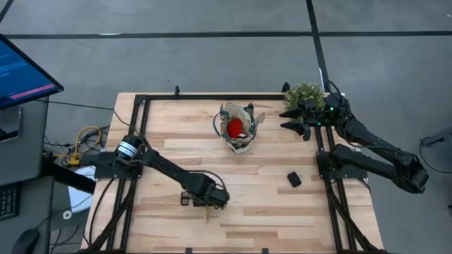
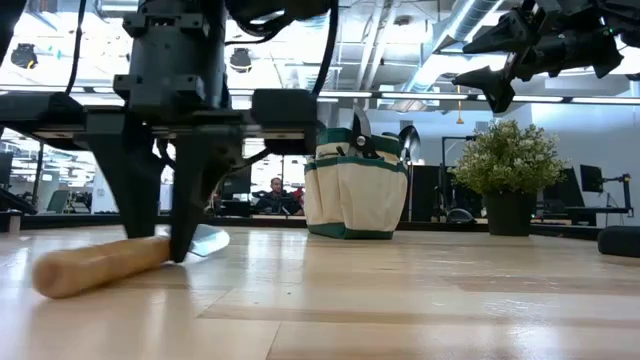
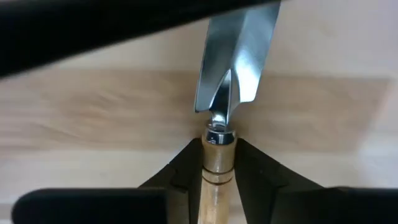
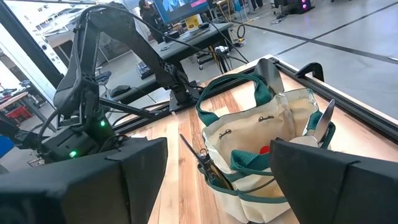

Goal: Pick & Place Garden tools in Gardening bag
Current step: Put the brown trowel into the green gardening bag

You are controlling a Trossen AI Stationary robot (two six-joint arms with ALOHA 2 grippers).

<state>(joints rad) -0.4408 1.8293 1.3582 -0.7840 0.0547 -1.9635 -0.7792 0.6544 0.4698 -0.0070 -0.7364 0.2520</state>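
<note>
Wooden-handled trowel (image 3: 214, 168) is the tool in play right now, lying flat near the front edge of the table (image 1: 282, 219), well apart from the gardening bag (image 1: 239, 130) up at the back middle. The left gripper (image 1: 206, 200) is down on it, and the wrist view shows one dark finger on each side of the handle, right below the metal collar where the silver blade starts. The jaws look closed in against the wood, so I'd call that a grip, though the trowel is still resting on the table in the low view, not lifted.

Grabbing near the collar makes sense to me: that's close to the balance point, so the blade shouldn't swing down when it comes up.

The bag already has stuff in it: something red (image 1: 234, 128), probably the glove, plus metal heads and what look like dark shears poking out the top.

The right gripper (image 1: 296, 121) is up off the table by the potted plant (image 1: 304, 94) at the back right, jaws spread wide and empty, just waiting. A small black block (image 1: 294, 179) sits alone on the right side.
</note>
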